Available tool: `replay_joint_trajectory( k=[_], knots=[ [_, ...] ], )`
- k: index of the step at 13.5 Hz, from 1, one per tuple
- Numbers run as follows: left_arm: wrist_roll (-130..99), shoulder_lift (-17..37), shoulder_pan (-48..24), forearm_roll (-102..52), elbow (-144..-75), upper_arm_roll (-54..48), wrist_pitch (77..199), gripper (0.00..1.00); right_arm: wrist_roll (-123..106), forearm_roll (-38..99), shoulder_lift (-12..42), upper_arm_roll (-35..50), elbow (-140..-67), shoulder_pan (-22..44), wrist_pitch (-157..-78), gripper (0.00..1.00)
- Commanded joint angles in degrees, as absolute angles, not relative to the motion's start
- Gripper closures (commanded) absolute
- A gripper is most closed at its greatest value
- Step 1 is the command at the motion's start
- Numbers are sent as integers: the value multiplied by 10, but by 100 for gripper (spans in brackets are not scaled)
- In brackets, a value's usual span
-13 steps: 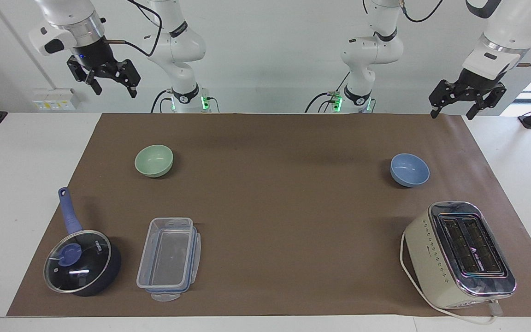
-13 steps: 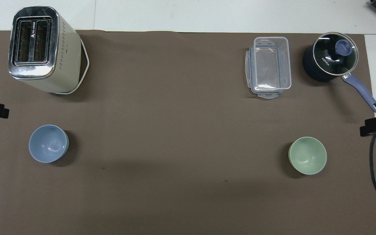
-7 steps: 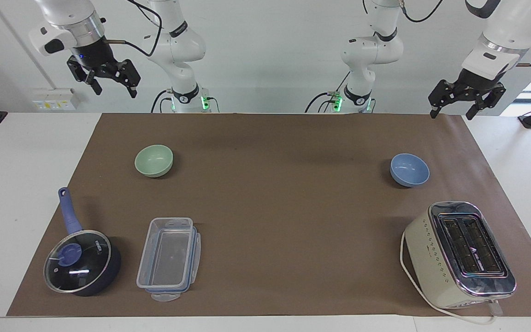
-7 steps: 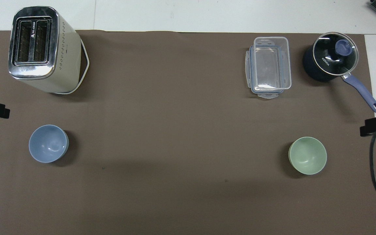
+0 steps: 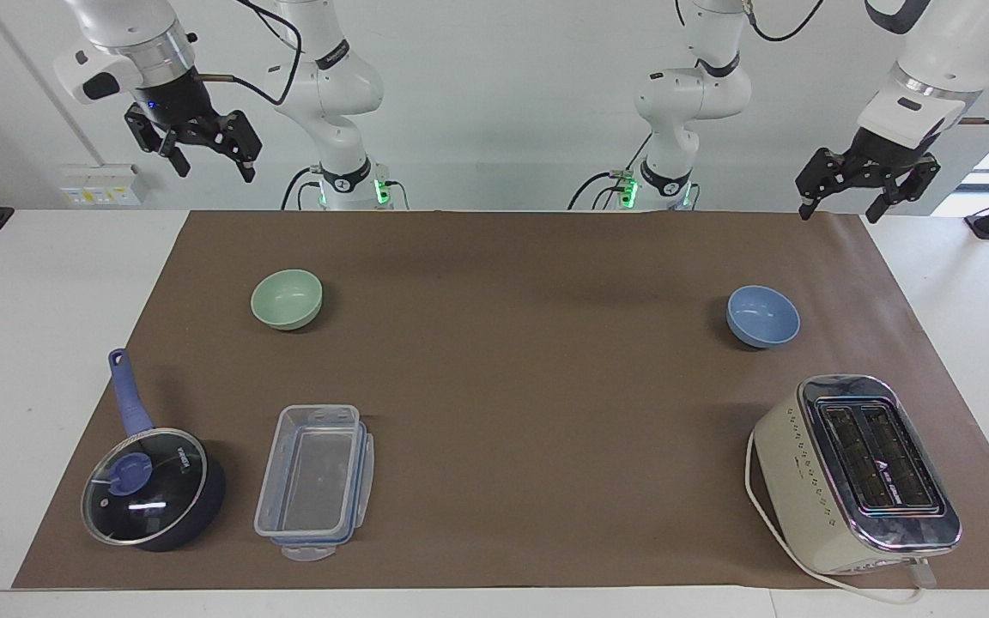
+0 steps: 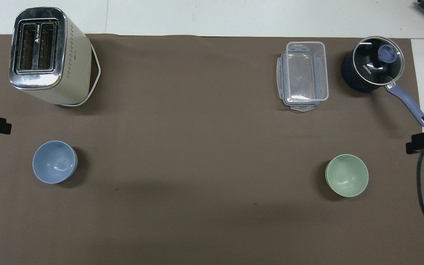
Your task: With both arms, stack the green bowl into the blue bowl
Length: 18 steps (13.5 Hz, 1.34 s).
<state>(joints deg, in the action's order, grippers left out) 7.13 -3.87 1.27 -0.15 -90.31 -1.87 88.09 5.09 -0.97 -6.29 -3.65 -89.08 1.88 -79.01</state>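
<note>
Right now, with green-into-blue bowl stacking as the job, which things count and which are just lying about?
Part of the job:
- green bowl, toward the right arm's end
- blue bowl, toward the left arm's end
- right gripper and left gripper, both open, raised, holding nothing

Just lying about:
- toaster
- lidded saucepan
- clear plastic container

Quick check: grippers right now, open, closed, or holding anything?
Left gripper: open, empty, raised at its own end.
Right gripper: open, empty, raised at its own end.
</note>
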Motion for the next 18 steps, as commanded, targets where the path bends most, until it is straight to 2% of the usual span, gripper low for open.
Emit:
replay_joint_trajectory(
  k=[1,5,14,18],
  knots=[
    [97,-54,29,-17,-922,-16,877,0,37,-5,-67,-38,-894,13,-787,0],
    [183,-57,86,-60,-967,-16,904,0,37,-5,-67,-38,-895,12,-787,0],
    [342,-70,178,-141,-1227,-15,1127,0,37,-5,-74,-38,-904,11,-787,0],
    [378,-40,185,-171,-1302,-15,1232,0,37,-5,-74,-38,-904,11,-787,0]
  ],
)
